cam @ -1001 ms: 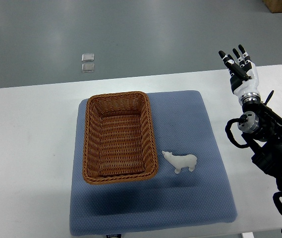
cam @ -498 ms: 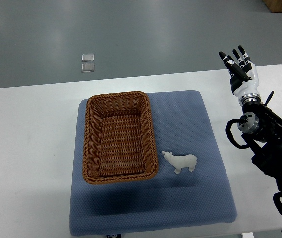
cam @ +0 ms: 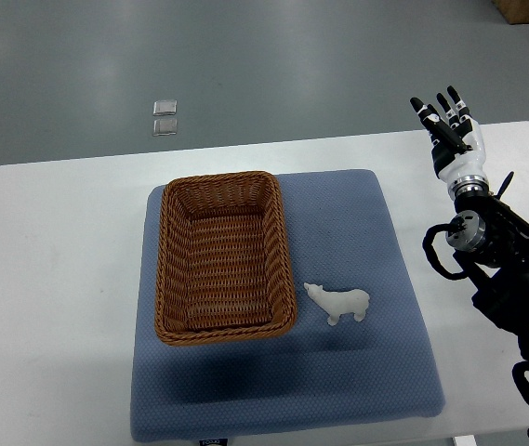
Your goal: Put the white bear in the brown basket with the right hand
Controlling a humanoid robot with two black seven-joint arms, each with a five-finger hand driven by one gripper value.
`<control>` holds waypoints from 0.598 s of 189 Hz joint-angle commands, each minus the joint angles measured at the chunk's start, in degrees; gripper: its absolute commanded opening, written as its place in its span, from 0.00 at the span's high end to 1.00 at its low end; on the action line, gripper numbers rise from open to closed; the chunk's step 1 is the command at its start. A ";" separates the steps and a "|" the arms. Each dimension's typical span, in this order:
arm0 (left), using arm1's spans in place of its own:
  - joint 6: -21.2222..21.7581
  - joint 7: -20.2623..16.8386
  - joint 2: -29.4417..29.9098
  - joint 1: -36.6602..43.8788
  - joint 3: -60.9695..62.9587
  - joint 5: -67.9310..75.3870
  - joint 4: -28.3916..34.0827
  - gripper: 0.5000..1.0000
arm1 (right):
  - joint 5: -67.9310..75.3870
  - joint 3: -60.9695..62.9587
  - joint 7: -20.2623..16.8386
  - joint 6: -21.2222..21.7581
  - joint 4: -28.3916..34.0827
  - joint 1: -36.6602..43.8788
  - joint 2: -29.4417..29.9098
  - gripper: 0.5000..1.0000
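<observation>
Top view, from left to right: a white table [cam: 50, 279] carries a blue mat [cam: 357, 232] that covers its middle. On the left half of the mat sits the brown basket [cam: 223, 255], a woven rectangle with its long side running away from the camera, and nothing lies inside it. Just beside the basket's near right corner, on the mat, stands the white bear [cam: 338, 303]; its head points toward the basket, close to the rim but apart from it. Well to the right, past the mat's edge and above the far right part of the table, the right hand [cam: 450, 130] is raised with its fingers [cam: 438, 119] spread wide, holding nothing, far from the bear. Its dark arm [cam: 510, 269] runs down along the right edge. Beyond the table, two small clear squares [cam: 164, 118] lie on the grey floor.
</observation>
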 commanded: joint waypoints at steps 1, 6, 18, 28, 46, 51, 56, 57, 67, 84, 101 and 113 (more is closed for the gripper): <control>0.00 0.00 0.00 -0.06 -0.04 -0.01 0.00 0.00 | 0.00 -0.16 0.00 -0.02 0.61 -0.18 -0.07 0.15; 0.00 0.00 0.00 -0.06 -0.04 -0.01 0.00 0.00 | 0.00 -0.25 0.00 -0.02 0.79 -0.18 -0.07 0.15; 0.00 0.00 0.00 -0.06 -0.04 -0.01 0.00 0.00 | 0.00 -0.51 -0.09 -0.10 1.40 -0.26 -0.07 0.15; 0.00 0.00 0.00 0.03 -0.04 -0.01 0.00 0.00 | 0.00 -0.86 -0.26 -0.28 1.66 -0.26 -0.33 0.15; 0.00 0.00 0.00 -0.06 -0.04 -0.01 0.00 0.00 | 0.00 -1.48 -0.53 -0.63 1.84 -0.44 -1.74 0.15; 0.00 0.00 0.00 -0.06 0.04 -0.01 0.00 0.00 | 0.00 -1.48 -0.53 -0.63 1.93 -0.53 -2.26 0.15; 0.00 0.00 0.00 0.03 0.04 -0.01 0.00 0.00 | 0.00 -1.48 -0.53 -0.63 2.02 -0.53 -2.44 0.15; 0.00 0.00 0.00 0.03 0.04 0.08 0.00 0.00 | 0.00 -1.48 -0.53 -0.63 2.02 -0.61 -2.53 0.15; 0.00 0.00 0.00 0.03 0.04 -0.01 0.00 0.00 | -0.09 -1.65 -0.53 -0.72 2.89 -0.70 -3.06 0.15; 0.00 0.00 0.00 -0.06 0.04 -0.01 0.00 0.00 | -0.62 -1.92 -0.62 -1.60 4.57 -1.14 -4.73 0.15; 0.00 0.00 0.00 -0.06 0.04 0.08 0.00 0.00 | -1.06 -4.90 -0.62 -2.83 7.46 -1.23 -7.18 0.16; 0.00 0.00 0.00 0.03 0.04 -0.01 0.00 0.00 | -1.14 -7.89 -0.70 -3.18 8.70 -0.79 -8.94 0.16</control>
